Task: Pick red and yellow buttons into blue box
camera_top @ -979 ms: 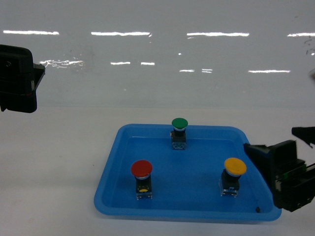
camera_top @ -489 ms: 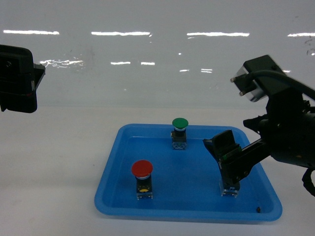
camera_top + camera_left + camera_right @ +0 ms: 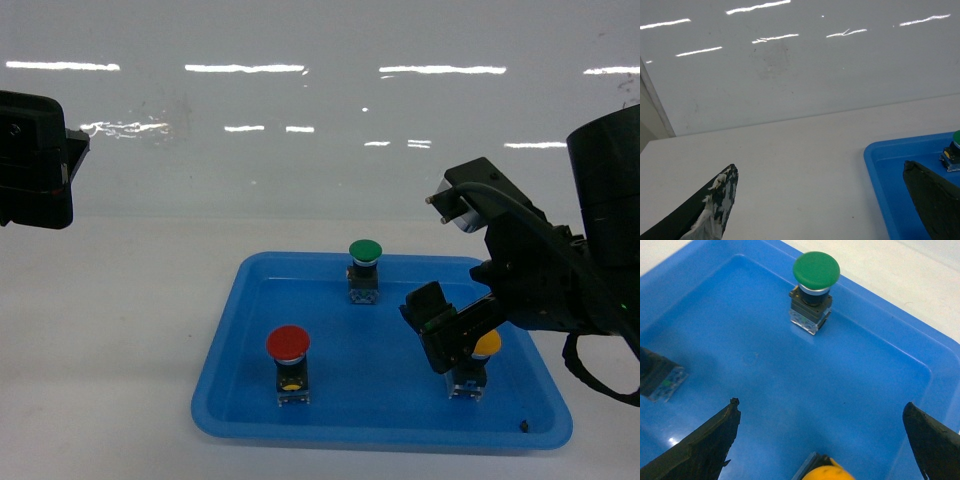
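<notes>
The red button point(image 3: 288, 343) stands at the front left of a shallow blue tray point(image 3: 222, 368). At the tray's front right is the yellow button point(image 3: 487, 344), partly covered by my right gripper point(image 3: 447, 334). That gripper hangs open just above it, with one finger on each side of the yellow cap point(image 3: 829, 473) in the right wrist view and no contact. My left gripper point(image 3: 819, 170) is open and holds nothing, over bare table left of the tray. The blue box is out of view.
A green-capped button point(image 3: 365, 250) stands at the back middle of the tray, ahead of the right gripper point(image 3: 820, 407) in the right wrist view. White table surrounds the tray. A glossy white wall rises behind. The left arm's black body point(image 3: 35, 160) sits at the far left.
The right arm swung in from the right edge, leftward and down over the tray, until its open fingers straddle the yellow button. The left arm has not moved.
</notes>
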Tool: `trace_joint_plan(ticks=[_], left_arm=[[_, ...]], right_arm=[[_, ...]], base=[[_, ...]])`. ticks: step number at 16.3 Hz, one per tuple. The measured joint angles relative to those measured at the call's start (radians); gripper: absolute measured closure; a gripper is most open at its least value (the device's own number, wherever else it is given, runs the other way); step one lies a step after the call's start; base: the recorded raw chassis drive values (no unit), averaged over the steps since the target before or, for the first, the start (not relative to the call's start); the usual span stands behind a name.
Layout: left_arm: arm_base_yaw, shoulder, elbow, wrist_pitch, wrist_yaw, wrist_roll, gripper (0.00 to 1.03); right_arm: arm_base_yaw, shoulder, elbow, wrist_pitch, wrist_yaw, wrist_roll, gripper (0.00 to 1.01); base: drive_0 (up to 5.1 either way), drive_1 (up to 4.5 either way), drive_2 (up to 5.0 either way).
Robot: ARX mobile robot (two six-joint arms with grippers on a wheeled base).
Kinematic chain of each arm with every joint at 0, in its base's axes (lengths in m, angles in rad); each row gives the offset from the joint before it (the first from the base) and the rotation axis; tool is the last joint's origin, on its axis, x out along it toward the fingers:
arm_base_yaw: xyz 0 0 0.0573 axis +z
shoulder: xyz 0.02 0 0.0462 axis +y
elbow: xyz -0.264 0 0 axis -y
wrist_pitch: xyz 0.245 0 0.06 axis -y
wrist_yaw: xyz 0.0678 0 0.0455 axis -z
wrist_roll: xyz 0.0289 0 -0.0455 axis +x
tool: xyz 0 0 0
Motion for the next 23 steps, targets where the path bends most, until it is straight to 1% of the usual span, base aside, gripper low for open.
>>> trace_joint_plan(ticks=[1, 2, 3, 4, 8, 9, 13, 14, 15, 16, 18, 20, 22, 23], left_arm=[[0.000, 0.000, 0.000, 0.000, 0.000, 0.000, 0.05], [0.000, 0.000, 0.000, -0.001, 0.000, 0.000, 0.05], [0.000, 0.000, 0.000, 0.000, 0.000, 0.000, 0.05], [0.000, 0.000, 0.000, 0.000, 0.000, 0.000, 0.05], [0.000, 0.000, 0.000, 0.000, 0.000, 0.000, 0.05], [0.000, 0.000, 0.000, 0.000, 0.000, 0.000, 0.05], [0.000, 0.000, 0.000, 0.000, 0.000, 0.000, 0.05], [0.000, 0.000, 0.000, 0.000, 0.000, 0.000, 0.05], [0.000, 0.000, 0.000, 0.000, 0.000, 0.000, 0.05], [0.000, 0.000, 0.000, 0.000, 0.000, 0.000, 0.05], [0.000, 0.000, 0.000, 0.000, 0.000, 0.000, 0.05], [0.000, 0.000, 0.000, 0.000, 0.000, 0.000, 0.05], [0.000, 0.000, 0.000, 0.000, 0.000, 0.000, 0.05], [0.000, 0.000, 0.000, 0.000, 0.000, 0.000, 0.05]], right_arm=[[-0.001, 0.060, 0.051, -0.033, 0.006, -0.016, 0.03], [0.005, 0.103, 0.062, -0.044, 0.014, -0.029, 0.03], [0.021, 0.134, 0.063, -0.030, 0.022, -0.044, 0.03], [0.027, 0.165, 0.059, -0.026, 0.036, -0.049, 0.03], [0.027, 0.170, 0.034, -0.013, 0.040, -0.056, 0.03], [0.027, 0.171, 0.022, 0.000, 0.045, -0.056, 0.08], [0.027, 0.171, -0.020, 0.037, 0.055, -0.060, 0.44], [0.027, 0.171, -0.035, 0.054, 0.056, -0.060, 0.55], [0.027, 0.171, -0.042, 0.071, 0.056, -0.060, 0.60], [0.027, 0.171, -0.051, 0.086, 0.058, -0.059, 0.60], [0.025, 0.156, -0.084, 0.117, 0.059, -0.039, 0.60], [0.011, 0.112, -0.129, 0.153, 0.060, -0.013, 0.60], [-0.022, 0.024, -0.167, 0.213, 0.060, 0.032, 0.60], [-0.044, -0.050, -0.198, 0.253, 0.060, 0.066, 0.60]], base=[[0.0, 0.00, 0.0], [0.0, 0.00, 0.0], [0.0, 0.00, 0.0], [0.0, 0.00, 0.0], [0.0, 0.00, 0.0], [0.0, 0.00, 0.0], [0.0, 0.00, 0.0], [0.0, 0.00, 0.0], [0.0, 0.00, 0.0], [0.0, 0.00, 0.0], [0.0, 0.00, 0.0], [0.0, 0.00, 0.0], [0.0, 0.00, 0.0], [0.0, 0.00, 0.0]])
